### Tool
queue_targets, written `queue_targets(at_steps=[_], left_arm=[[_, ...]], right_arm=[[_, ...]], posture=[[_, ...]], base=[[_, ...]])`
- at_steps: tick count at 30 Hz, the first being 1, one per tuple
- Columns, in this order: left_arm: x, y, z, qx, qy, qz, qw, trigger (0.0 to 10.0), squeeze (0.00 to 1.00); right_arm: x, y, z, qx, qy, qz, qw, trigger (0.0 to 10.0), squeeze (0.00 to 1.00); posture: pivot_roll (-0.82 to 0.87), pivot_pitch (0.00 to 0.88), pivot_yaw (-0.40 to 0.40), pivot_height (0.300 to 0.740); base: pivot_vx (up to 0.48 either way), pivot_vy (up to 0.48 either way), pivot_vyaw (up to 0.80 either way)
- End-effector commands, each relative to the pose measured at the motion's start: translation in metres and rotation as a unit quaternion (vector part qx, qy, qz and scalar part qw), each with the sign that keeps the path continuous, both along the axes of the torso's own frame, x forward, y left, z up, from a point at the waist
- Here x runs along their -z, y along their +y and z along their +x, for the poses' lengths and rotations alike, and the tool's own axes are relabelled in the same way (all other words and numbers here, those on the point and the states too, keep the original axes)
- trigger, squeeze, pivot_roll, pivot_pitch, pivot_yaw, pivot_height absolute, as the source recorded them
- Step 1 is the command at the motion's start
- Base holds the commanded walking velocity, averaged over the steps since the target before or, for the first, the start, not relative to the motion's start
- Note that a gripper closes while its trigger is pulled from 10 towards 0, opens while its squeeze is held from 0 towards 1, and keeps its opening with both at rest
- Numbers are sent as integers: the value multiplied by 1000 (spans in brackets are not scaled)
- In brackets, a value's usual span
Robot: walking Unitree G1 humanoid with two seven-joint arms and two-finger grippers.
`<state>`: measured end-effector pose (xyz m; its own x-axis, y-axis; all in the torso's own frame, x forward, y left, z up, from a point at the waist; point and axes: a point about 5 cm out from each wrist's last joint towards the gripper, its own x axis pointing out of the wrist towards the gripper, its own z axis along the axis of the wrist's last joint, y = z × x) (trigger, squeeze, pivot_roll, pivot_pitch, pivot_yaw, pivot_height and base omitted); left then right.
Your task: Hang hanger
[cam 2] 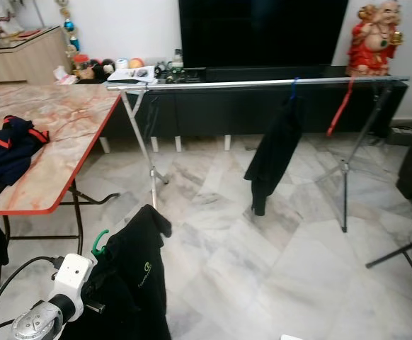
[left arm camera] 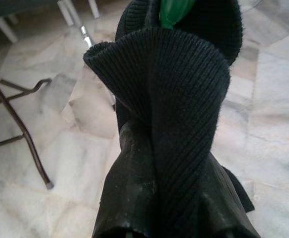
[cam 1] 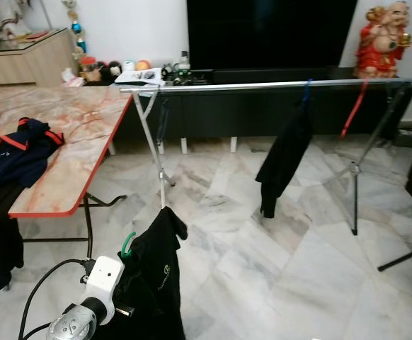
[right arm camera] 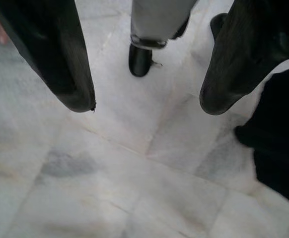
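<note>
Up close, green hanger (left arm camera: 173, 11) inside black collar (left arm camera: 169, 74).

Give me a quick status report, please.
Left gripper shut on black garment on green hanger. Right gripper open, idle. Silver rail ahead, unobstructed.

Home living room: television (cam 1: 270, 32), marble floor (cam 1: 277, 262), clothes rack (cam 1: 262, 86).
</note>
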<state>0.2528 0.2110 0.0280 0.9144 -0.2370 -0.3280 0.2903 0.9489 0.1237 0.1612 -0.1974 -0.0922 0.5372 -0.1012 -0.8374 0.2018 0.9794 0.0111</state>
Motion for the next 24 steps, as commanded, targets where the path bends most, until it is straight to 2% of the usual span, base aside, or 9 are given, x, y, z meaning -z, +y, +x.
queue_targets(at_steps=[1,24], left_arm=[[-13,0,8,6,-23,7,1000,10000,0],[-12,-9,6,15,-15,-6,1000,10000,0]], right_arm=[[0,3,0,-3,2,2,1000,10000,0],[2,0,-3,-1,13,-5,1000,10000,0]], posture=[[83,0,49,740],[83,0,45,740]], base=[[345,0,0],[344,0,0]])
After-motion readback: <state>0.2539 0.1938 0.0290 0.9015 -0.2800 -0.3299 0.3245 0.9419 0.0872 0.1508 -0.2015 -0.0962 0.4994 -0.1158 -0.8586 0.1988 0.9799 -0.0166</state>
